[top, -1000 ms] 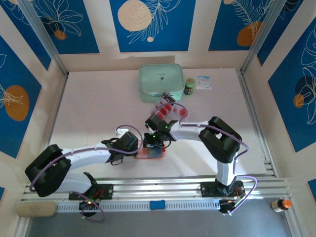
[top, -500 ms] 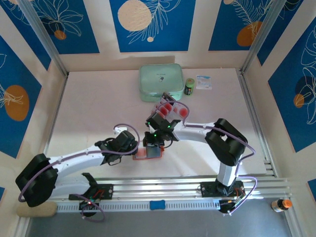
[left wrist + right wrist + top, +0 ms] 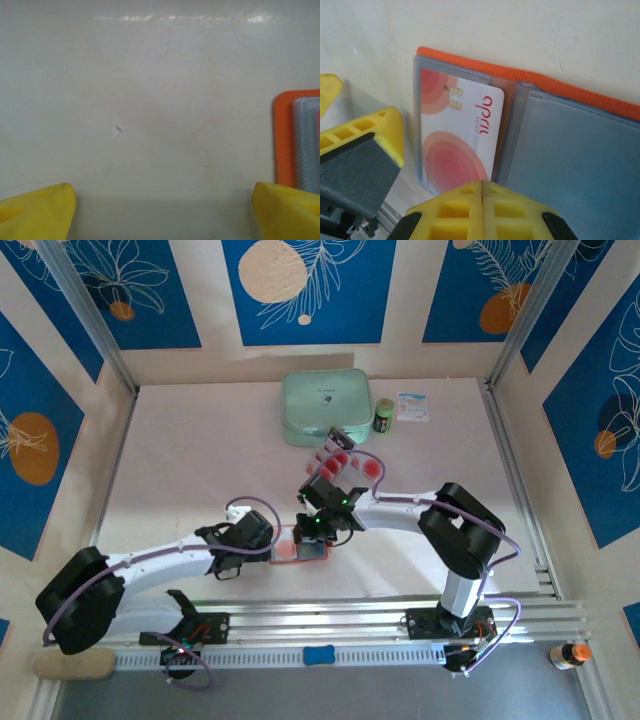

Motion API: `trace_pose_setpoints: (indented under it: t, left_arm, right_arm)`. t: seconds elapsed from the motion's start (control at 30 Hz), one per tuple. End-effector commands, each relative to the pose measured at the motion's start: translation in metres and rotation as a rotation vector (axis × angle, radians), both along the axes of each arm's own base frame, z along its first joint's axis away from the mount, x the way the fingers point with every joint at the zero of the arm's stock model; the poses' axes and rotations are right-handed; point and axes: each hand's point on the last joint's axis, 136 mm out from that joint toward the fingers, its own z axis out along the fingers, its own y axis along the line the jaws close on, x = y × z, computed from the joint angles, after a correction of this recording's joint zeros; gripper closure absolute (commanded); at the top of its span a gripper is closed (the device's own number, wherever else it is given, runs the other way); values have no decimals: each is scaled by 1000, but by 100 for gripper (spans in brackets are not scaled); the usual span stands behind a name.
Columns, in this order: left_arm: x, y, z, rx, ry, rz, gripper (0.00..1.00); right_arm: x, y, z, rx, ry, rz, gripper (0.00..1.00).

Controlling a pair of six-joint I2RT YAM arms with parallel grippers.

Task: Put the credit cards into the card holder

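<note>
Credit card (image 3: 462, 135) in open card holder (image 3: 570, 92); right fingers (image 3: 455, 212) clenched empty at holder's edge; left fingers (image 3: 35, 210) released beside holder.

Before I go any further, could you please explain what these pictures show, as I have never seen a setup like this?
You are looking at two robot arms bolted at the near edge of a table. Each ends in a two-finger gripper with yellow fingers. The overhead picture is taken from above and behind the arms. The other two come from a camera on each wrist, looking past its own fingers.

At the back lie a mint-green case, a small green container and a white packet. In front of the case sit several credit cards with red circles.

Nearer the arms, the orange card holder lies open, with one card in a clear pocket. The left gripper is open beside the holder and holds nothing. The right gripper is shut, its tips at that card's edge.
</note>
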Motion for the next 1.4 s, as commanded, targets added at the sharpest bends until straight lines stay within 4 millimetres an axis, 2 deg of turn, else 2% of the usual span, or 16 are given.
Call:
trace_pose_setpoints:
  t: [0.0, 0.27, 0.57, 0.73, 0.9, 1.1, 1.37]
  left_arm:
    - [-1, 5, -10, 24, 27, 11, 9]
    - [2, -7, -20, 24, 57, -29, 9]
    - [3, -9, -21, 11, 53, -30, 9]
    - [6, -9, -9, -1, 23, -21, 9]
    - [13, -5, 13, -5, -44, -8, 9]
    - [19, -1, 34, -29, -100, 9, 9]
    - [23, -2, 42, -40, -111, 3, 9]
  right_arm:
    - [-3, 2, -7, -29, 11, 29, 100]
    - [-4, 12, -10, -40, 29, 53, 100]
    - [-14, 26, -9, -29, 49, 96, 100]
    - [-12, 16, -9, -45, 38, 78, 100]
    - [-7, -1, -6, -49, 32, 34, 100]
    - [-8, -12, -7, -53, 32, 16, 100]
    - [-12, -15, -11, -52, 44, 1, 100]
